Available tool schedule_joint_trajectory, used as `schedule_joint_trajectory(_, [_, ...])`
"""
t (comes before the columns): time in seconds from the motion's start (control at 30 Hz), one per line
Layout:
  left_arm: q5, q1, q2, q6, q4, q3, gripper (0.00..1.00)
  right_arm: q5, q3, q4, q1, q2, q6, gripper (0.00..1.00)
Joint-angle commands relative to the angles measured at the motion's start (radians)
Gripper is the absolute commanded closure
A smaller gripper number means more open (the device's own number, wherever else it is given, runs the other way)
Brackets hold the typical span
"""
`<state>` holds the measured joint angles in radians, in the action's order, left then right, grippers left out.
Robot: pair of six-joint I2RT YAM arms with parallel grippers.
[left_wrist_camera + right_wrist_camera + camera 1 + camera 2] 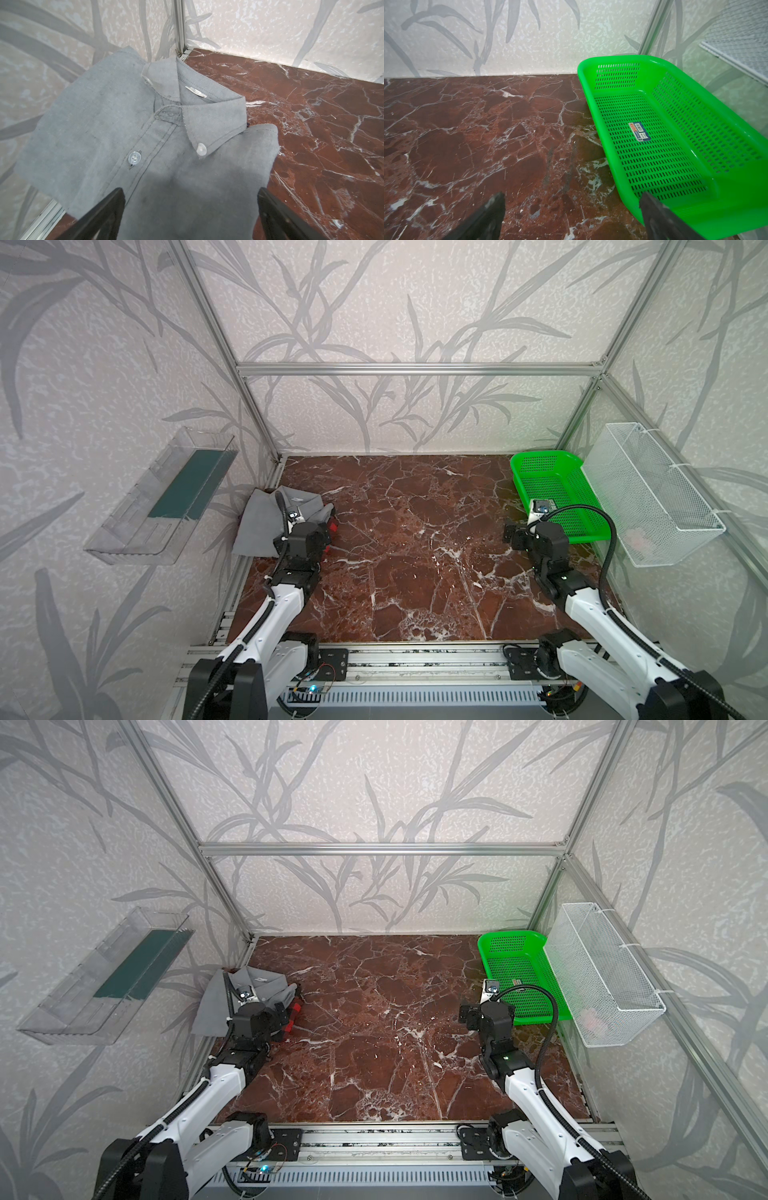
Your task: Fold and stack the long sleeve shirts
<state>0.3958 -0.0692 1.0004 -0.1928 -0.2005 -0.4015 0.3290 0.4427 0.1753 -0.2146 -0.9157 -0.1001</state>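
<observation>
Two robot arms reach over a dark red marble table (415, 556) inside a booth w/ leaf-print walls.

Far left on the table, against the left wall, lies a folded gray shirt (259, 526) (216, 1006) (116, 128), collar toward the back corner, front up, buttons done. It sits on top of a plaid shirt (332, 526) (296, 1007). Only a thin red & black edge of that one shows, along the gray shirt's right side, partly hidden by the left arm's wrist.

The left gripper (190, 193) hangs over the gray shirt's front, below the collar. Its two black fingers (112, 205) stand wide apart w/ nothing btwn them but cloth underneath. The tips don't touch the fabric.

The right gripper (572, 196) is on the opposite side, well apart from both shirts. Its jaws are also spread wide & hold nothing. It hovers above bare marble at the near left corner of a green basket (540, 458) (509, 936) (612, 59). The basket sits in the far right corner; inside is just a small sticker (638, 131) on its floor.

On the right wall hangs a white wire basket (660, 497). On the left wall, a clear bin (137, 522) w/ a dark green strip inside.
</observation>
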Motion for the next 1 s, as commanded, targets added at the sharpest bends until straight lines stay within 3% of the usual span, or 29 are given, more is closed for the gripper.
schedule_joint_trajectory(0.0, [0.02, 0.0, 0.046, 0.079, -0.253, 0.026, 0.01, -0.005, -0.004, 0.111, 0.014, -0.037, 0.028, 0.01])
schedule_joint_trajectory(0.3, [-0.003, 0.0, 0.324, 0.161, -0.616, 0.081, 0.01, 0.016, -0.058, 0.295, 0.07, -0.164, 0.048, 0.01])
schedule_joint_trajectory(0.53, [0.071, 0.002, 0.422, 0.13, -0.687, 0.075, 0.01, -0.042, -0.073, 0.445, 0.073, -0.29, 0.083, 0.01])
schedule_joint_trajectory(0.67, [0.017, 0.001, 0.489, 0.153, -0.725, 0.058, 0.01, -0.036, -0.075, 0.504, 0.075, -0.339, 0.098, 0.01])
schedule_joint_trajectory(0.97, [0.03, 0.002, 0.562, 0.154, -0.769, 0.04, 0.01, -0.074, -0.074, 0.619, 0.075, -0.43, 0.144, 0.01])
